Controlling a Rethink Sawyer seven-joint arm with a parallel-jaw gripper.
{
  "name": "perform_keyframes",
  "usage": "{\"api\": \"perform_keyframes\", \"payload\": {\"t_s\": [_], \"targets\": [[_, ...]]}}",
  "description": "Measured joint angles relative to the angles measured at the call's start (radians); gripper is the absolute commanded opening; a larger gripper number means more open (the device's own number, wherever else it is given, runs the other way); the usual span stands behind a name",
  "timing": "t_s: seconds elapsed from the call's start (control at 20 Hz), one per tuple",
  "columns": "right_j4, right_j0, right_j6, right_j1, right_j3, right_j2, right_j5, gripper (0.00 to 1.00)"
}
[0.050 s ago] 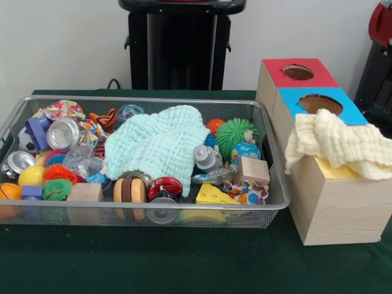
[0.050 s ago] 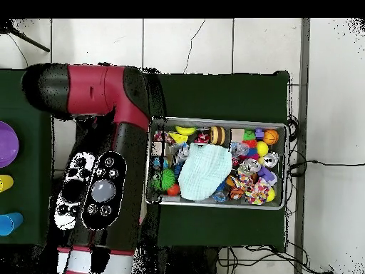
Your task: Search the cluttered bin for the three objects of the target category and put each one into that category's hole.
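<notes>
A wire mesh bin [image 1: 147,211] full of small toys stands on the green table. A pale teal cloth [image 1: 156,144] lies crumpled across its middle, and it also shows in the overhead view [image 2: 202,171]. To the right of the bin stands a wooden box [image 1: 337,202] with a round hole in its red top [image 1: 298,72] and another in its blue top [image 1: 320,103]. A cream-yellow cloth [image 1: 343,144] is draped over the box's yellow section and covers any hole there. The red and black arm [image 2: 107,143] lies over the box in the overhead view. The front view shows the gripper at its far right edge.
Around the teal cloth lie a green spiky ball [image 1: 236,136], a yellow cheese wedge [image 1: 214,195], wooden blocks [image 1: 252,169], a metal tin [image 1: 63,133] and several balls. In the overhead view a purple plate [image 2: 6,143] sits on a second table at the far left.
</notes>
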Motion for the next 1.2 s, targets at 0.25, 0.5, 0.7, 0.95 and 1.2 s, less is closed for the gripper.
{"api": "perform_keyframes", "payload": {"t_s": [0.25, 0.5, 0.7, 0.95, 1.2], "targets": [[-0.001, 0.011, 0.000, -0.008, 0.035, 0.000, -0.076, 0.00], [-0.005, 0.019, 0.000, 0.001, 0.038, 0.000, -0.140, 0.00], [-0.007, 0.019, 0.000, 0.009, 0.038, 0.000, -0.145, 0.00], [-0.011, 0.017, 0.000, 0.014, 0.038, 0.000, -0.145, 0.00], [-0.014, 0.015, 0.000, 0.013, 0.038, 0.000, -0.145, 0.00]]}}
